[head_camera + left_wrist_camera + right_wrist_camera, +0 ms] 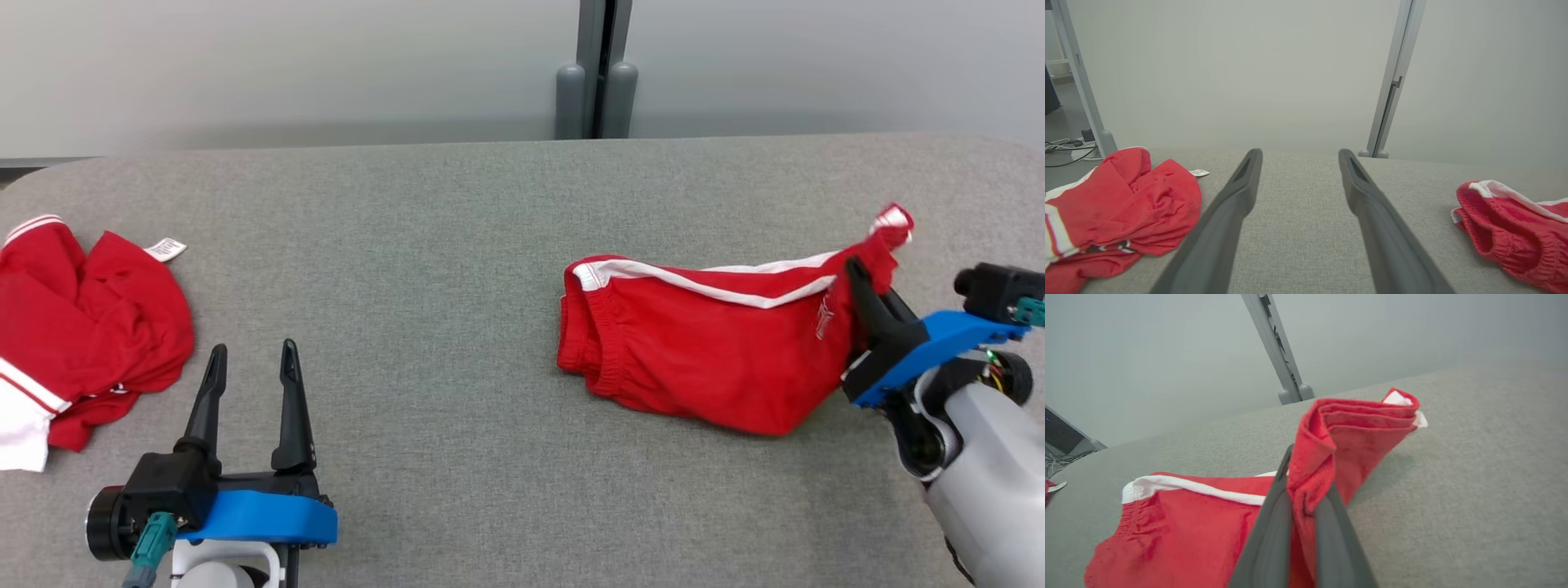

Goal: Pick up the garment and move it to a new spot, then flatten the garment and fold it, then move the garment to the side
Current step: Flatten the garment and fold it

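- The right pincer (856, 271) is pressed together on one lifted corner of the red shorts (702, 351).
- The red shorts occupy the right half of the grey table (441, 245), with the waistband end resting on the surface.
- The left pincer (253, 349) is spread wide, apart from both garments.
- A second red garment (90, 327) lies crumpled at the table's left edge.

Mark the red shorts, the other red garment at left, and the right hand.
red shorts (694, 343): head view, middle of the red panel.
red-and-white garment (106, 327): head view, crumpled red middle.
right hand (856, 271): head view, fingertips, shut on the shorts' corner.
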Tool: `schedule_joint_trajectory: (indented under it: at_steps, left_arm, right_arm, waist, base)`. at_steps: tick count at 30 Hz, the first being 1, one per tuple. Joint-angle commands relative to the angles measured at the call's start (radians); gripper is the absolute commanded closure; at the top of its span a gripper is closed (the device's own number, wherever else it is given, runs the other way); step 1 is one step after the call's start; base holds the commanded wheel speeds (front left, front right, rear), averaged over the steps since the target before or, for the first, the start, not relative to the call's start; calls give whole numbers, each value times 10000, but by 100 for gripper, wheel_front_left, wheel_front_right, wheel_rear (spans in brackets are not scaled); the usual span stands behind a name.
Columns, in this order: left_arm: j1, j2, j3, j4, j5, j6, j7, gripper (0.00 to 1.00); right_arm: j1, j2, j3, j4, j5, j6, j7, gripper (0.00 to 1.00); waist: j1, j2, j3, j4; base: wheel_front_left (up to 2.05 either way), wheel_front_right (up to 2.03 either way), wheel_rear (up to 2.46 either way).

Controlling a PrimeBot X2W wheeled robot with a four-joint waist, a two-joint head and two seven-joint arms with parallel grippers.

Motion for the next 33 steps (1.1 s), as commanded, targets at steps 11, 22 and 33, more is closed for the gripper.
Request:
schedule_joint_trajectory:
  at_steps: [11, 22, 33]
  left_arm:
    - [172, -4, -208, 52, -170, 23, -28, 0]
    - [245, -6, -454, 100, -336, 90, -28, 0]
    - [300, -4, -332, 105, -327, 126, -28, 0]
  right_arm:
    - [-601, 1169, 837, -1010, -455, 5, 140, 100]
    - [67, 2053, 1627, -936, -740, 5, 194, 100]
    - [965, 2116, 2709, -1138, -1211, 5, -67, 0]
  waist:
    - [0, 1, -208, 555]
    - [0, 1, -192, 1021]
    - [0, 1, -165, 721]
  base:
    - [0, 0, 0]
    - [0, 0, 0]
    - [0, 0, 0]
